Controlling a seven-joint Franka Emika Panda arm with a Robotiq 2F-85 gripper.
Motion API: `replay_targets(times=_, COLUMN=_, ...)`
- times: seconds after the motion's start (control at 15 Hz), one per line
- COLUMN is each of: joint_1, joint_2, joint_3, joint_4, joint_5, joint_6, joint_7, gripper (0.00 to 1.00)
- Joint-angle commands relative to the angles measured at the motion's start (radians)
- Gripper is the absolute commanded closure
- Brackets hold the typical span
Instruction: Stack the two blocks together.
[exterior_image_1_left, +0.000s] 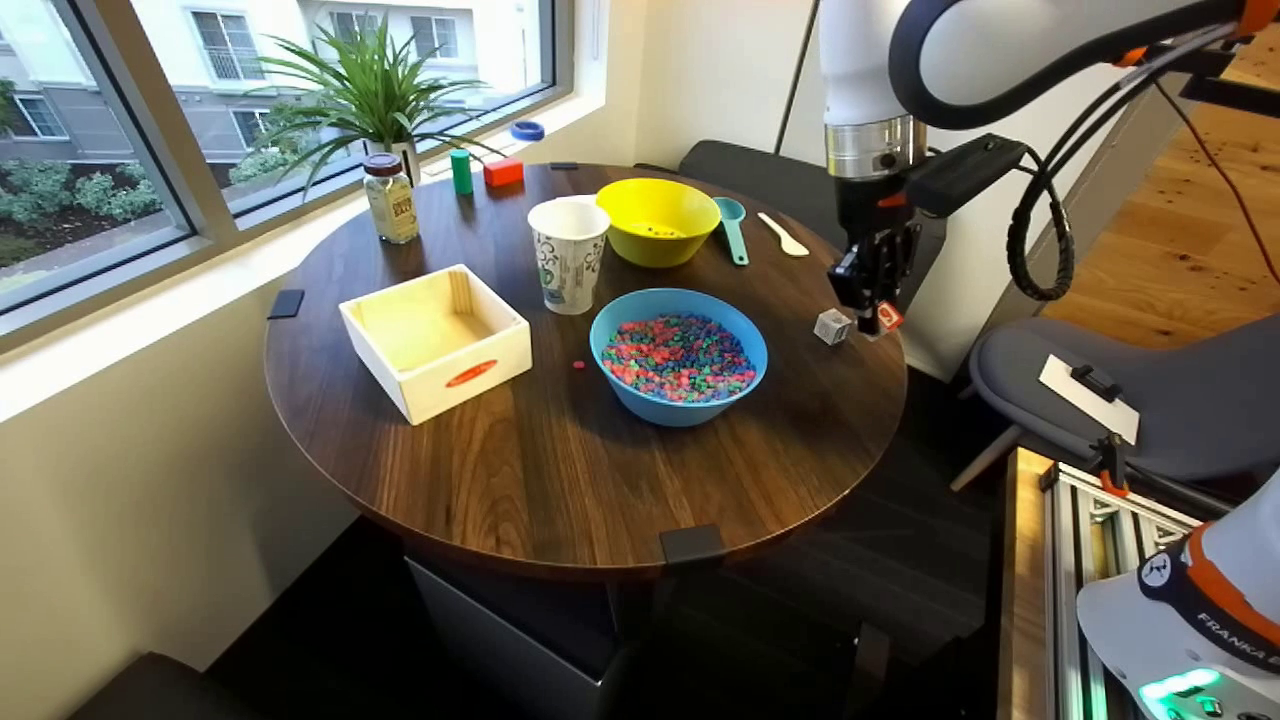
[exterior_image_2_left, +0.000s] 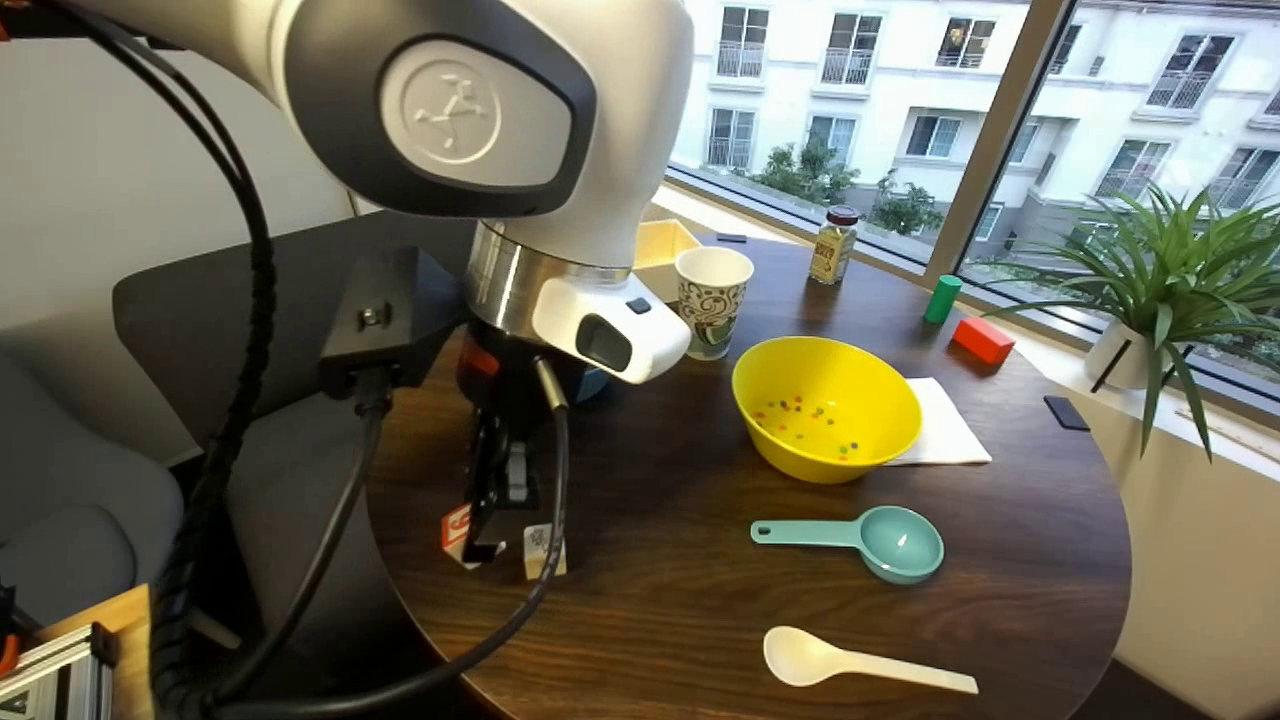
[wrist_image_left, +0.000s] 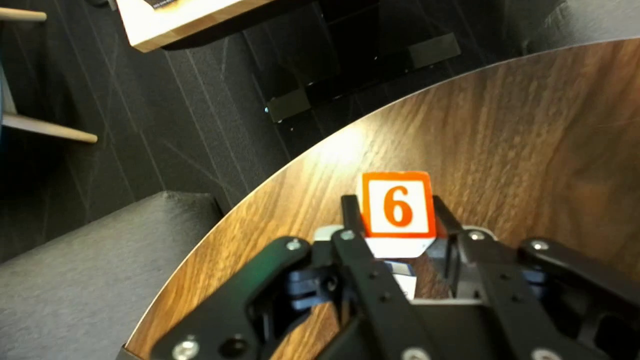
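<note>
Gripper (wrist_image_left: 398, 212): we find it pinching the numbered block (wrist_image_left: 400, 206), both sides gripped, the orange-red 6 in full sight in the wrist view.
Numbered block: near the edge of the round table (exterior_image_1_left: 520, 480); we cannot tell whether its underside touches the wood.
Whitish block (exterior_image_1_left: 832, 326): on the table, just beside the pinched block in both exterior views; stacking not yet done.
Blue bowl (exterior_image_1_left: 680, 413): upright, holding many coloured beads (exterior_image_1_left: 680, 358).
Yellow bowl (exterior_image_2_left: 780, 455): we see a few beads at the bottom; a white sheet (exterior_image_2_left: 945, 425) shows at its side.
Paper cup (exterior_image_1_left: 570, 255): upright, between the wooden box (exterior_image_1_left: 460, 388) and the yellow bowl.
Teal scoop (exterior_image_2_left: 880, 543): lying between the yellow bowl and the pale spoon (exterior_image_2_left: 835, 660).
Near the window (exterior_image_2_left: 1000, 125): we record a jar (exterior_image_1_left: 392, 205), a green cylinder (exterior_image_1_left: 461, 172) and, just beside the latter, a red piece (exterior_image_1_left: 503, 173).
Potted plant (exterior_image_2_left: 1170, 280): on the sill (exterior_image_1_left: 150, 305) beside the glass, its long leaves spread.
Arm base (exterior_image_1_left: 1160, 625): a green light glows.
</note>
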Motion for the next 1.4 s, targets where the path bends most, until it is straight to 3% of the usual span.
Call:
replay_targets(times=0.0, joint_1=0.006, joint_2=-0.134, joint_3=0.032, joint_4=-0.148, joint_5=-0.08, joint_6=0.117, joint_7=0.062, gripper=0.91)
replay_targets(times=0.6, joint_1=-0.021, joint_2=-0.292, joint_3=0.093, joint_4=-0.305, joint_5=-0.184, joint_6=0.288, joint_7=0.165, gripper=0.91)
replay_targets(times=1.33, joint_1=-0.07, joint_2=-0.321, joint_3=0.133, joint_4=-0.398, joint_5=-0.292, joint_6=0.514, joint_7=0.238, gripper=0.91)
